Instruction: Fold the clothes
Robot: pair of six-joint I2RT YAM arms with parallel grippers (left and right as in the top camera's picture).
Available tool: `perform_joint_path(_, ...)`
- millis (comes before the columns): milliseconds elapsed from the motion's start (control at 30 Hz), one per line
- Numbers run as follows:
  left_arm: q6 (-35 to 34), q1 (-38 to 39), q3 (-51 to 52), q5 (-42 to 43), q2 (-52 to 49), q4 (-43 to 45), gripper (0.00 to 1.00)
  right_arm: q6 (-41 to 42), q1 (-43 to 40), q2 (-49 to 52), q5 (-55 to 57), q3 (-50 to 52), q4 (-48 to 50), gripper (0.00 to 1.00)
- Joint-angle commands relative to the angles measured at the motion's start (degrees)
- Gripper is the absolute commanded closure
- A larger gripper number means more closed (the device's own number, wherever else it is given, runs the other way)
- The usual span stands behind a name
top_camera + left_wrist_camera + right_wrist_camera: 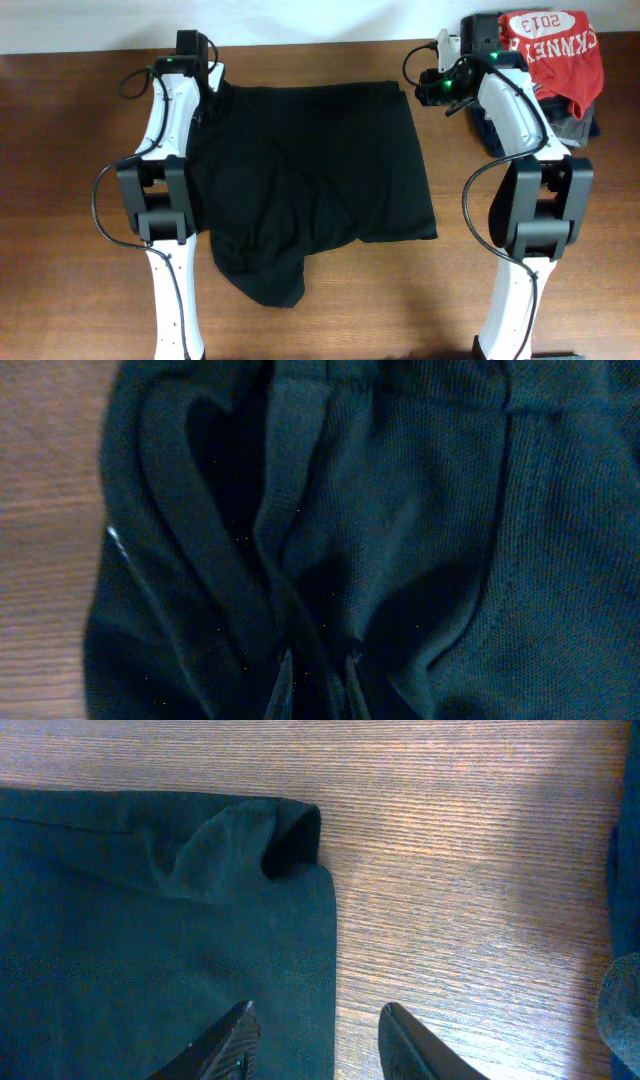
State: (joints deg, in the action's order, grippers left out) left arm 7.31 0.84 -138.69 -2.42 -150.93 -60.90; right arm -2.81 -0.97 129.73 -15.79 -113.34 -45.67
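Observation:
The black shirt (310, 170) lies spread on the wooden table, with one loose end bunched toward the front left (265, 280). No white logo shows. My left gripper (207, 100) is at the shirt's far left corner. In the left wrist view its fingertips (318, 680) sit close together with gathered folds of the black fabric (420, 510) between them. My right gripper (440, 88) is open at the shirt's far right corner. In the right wrist view (315, 1030) one finger is over the fabric (150, 920) and the other over bare wood, straddling the shirt's edge.
A red shirt printed "2013" (550, 45) lies at the far right corner on top of grey and navy folded garments (578, 125). Bare wood (70, 200) lies left of the left arm. The table's back edge runs just behind both grippers.

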Motion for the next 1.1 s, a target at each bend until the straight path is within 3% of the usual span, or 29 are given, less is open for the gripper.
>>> perform_joint_path(0, -0.37, -0.11, -3.72, -1.05, -1.09, -0.74, 0.82, 0.04, 0.26, 0.72, -0.24, -0.55, 0.04, 0.56)
perform_joint_path(600, -0.35, -0.11, -5.51, -1.03, -1.11, -2.69, 0.81, 0.07, 0.26, 0.74, -0.26, -0.55, 0.0, 0.56)
perform_joint_path(667, -0.35, -0.11, -5.51, -1.03, -1.11, -2.6, 0.8, 0.07, 0.26, 0.72, -0.26, -0.55, 0.0, 0.56)
perform_joint_path(733, -0.37, -0.11, -5.51, -1.01, -1.11, -2.54, 0.73, 0.07, 0.26, 0.72, -0.26, -0.55, 0.0, 0.56)
perform_joint_path(933, -0.37, -0.11, -5.51, -0.98, -1.9, -1.92, 0.71, 0.04, 0.26, 0.74, -0.24, -0.55, 0.0, 0.56)
perform_joint_path(1000, -0.42, -0.11, -5.51, -0.74, -2.6, -1.81, 0.73, 0.04, 0.26, 0.74, -0.24, -0.55, 0.0, 0.56)
perform_joint_path(1067, -0.59, -0.11, -5.51, -0.79, -3.19, -1.79, 0.87, -0.17, 0.26, 0.79, -0.17, -0.55, 0.0, 0.56)
